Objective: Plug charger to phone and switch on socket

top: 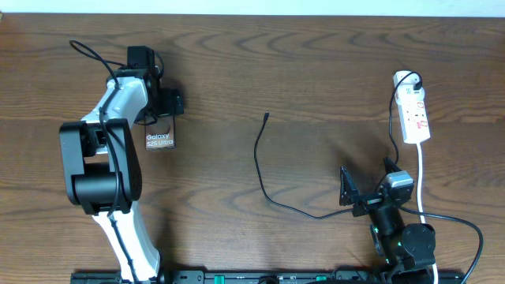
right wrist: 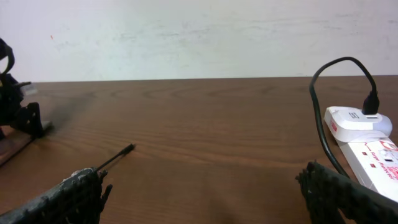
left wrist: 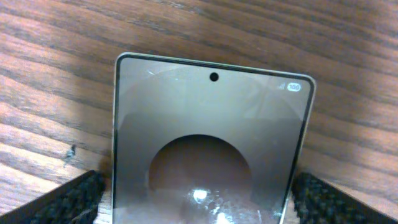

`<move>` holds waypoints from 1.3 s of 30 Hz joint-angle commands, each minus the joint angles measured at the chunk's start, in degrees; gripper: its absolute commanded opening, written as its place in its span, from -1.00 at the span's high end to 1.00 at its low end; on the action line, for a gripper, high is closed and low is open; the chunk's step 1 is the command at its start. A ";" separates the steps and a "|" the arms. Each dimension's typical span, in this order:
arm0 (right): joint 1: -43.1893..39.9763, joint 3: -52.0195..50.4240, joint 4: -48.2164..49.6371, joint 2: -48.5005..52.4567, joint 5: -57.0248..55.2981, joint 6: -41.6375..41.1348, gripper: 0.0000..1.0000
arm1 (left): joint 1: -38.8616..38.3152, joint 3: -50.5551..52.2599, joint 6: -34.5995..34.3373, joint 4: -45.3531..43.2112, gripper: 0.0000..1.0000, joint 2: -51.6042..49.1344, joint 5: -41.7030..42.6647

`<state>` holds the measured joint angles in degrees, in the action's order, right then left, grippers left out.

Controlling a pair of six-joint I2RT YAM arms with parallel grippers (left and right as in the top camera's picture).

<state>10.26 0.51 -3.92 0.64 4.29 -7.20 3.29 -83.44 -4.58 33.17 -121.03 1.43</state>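
While the phone's (left wrist: 211, 112) lower edge is running out of frame, the left gripper (left wrist: 199, 202) is flanking it, clamping unclear. The right gripper (right wrist: 199, 193) is gaping wide, empty. The charger (right wrist: 118, 155) tip is lying ahead on open table (right wrist: 217, 124); the socket (right wrist: 373, 155) is sitting far right, cropped.

The phone (left wrist: 211, 124) is cut off at its near end; switches (top: 417, 120) on the socket (top: 411, 131) are seemingly too small to be read.

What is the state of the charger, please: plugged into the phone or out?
Out. The charger tip lies loose on the table, far from the phone, which sits between the left hand's open fingers.
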 commanded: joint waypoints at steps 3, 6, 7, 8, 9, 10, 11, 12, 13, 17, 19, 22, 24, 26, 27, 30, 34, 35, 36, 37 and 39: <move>0.28 -0.20 -0.07 -0.15 0.35 -0.46 -0.98 | -1.79 0.17 0.44 1.05 -0.55 -3.26 -4.11; 0.28 -0.20 -0.09 -0.15 0.35 -0.46 -0.99 | -1.88 0.17 0.42 1.25 -0.52 -3.28 -4.09; 0.28 -0.20 -0.09 -0.15 0.35 -0.48 -0.98 | -1.88 0.17 0.42 1.31 -0.52 -3.28 -4.09; 0.28 -0.20 -0.09 -0.15 0.35 -0.46 -0.99 | -1.88 0.17 0.42 1.46 -0.50 -3.28 -4.09; 0.28 -0.20 -0.09 -0.15 0.33 -0.46 -0.99 | -1.88 0.17 0.44 1.66 -0.45 -3.28 -4.09; 0.28 -0.20 -0.09 -0.15 0.35 -0.46 -0.99 | -1.88 0.17 0.44 1.75 -0.42 -3.28 -4.09; 0.28 -0.20 -0.09 -0.15 0.35 -0.48 -0.99 | -1.88 0.17 0.44 1.92 -0.40 -3.28 -4.09; 0.28 -0.20 -0.09 -0.15 0.35 -0.48 -0.99 | -1.88 0.17 0.44 1.99 -0.41 -3.28 -4.09; 0.28 -0.20 -0.09 -0.15 0.35 -0.48 -0.98 | -1.88 0.17 0.44 2.12 -0.40 -3.28 -4.09; 0.28 -0.20 -0.09 -0.15 0.35 -0.48 -0.98 | -1.88 0.17 0.42 2.54 -0.32 -3.28 -4.09; 0.28 -0.20 -0.09 -0.15 0.35 -0.46 -0.98 | -1.88 0.15 0.39 2.78 -0.29 -3.28 -4.07; 0.28 -0.20 -0.09 -0.15 0.35 -0.48 -0.99 | -1.88 -0.68 0.17 4.46 -0.16 -3.28 -4.07; 0.28 -0.20 -0.09 -0.15 0.35 -0.48 -0.99 | -1.88 -1.92 0.17 6.34 -0.09 -3.28 -4.07; 0.28 -0.20 -0.09 -0.15 0.35 -0.48 -0.99 | -1.88 -4.31 0.17 9.27 -0.03 -3.28 -4.04; 0.28 -0.20 -0.09 -0.15 0.35 -0.48 -0.99 | -1.88 -5.27 0.17 10.29 -0.01 -3.28 -4.04; 0.28 -0.20 -0.09 -0.15 0.35 -0.48 -0.99 | -1.88 -8.41 0.15 13.84 0.06 -3.28 -3.74; 0.28 -0.20 -0.09 -0.15 0.35 -0.48 -0.99 | -1.88 -10.71 -0.46 17.05 0.10 -3.28 -3.37; 0.28 -0.20 -0.09 -0.15 0.35 -0.48 -0.99 | -1.88 -10.93 -0.46 17.53 0.11 -3.28 -3.37; 0.28 -0.20 -0.09 -0.15 0.35 -0.48 -0.99 | -1.88 -11.15 -0.46 18.01 0.11 -3.28 -3.37; 0.28 -0.20 -0.09 -0.15 0.35 -0.46 -0.98 | -1.88 -11.37 -0.46 18.56 0.12 -3.28 -3.32; 0.28 -0.20 -0.09 -0.15 0.35 -0.48 -0.99 | -1.88 -12.02 -0.44 19.61 0.14 -3.28 -2.45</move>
<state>10.26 0.51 -3.92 0.64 4.29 -7.18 1.65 -93.21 -4.54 51.35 -123.79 -1.02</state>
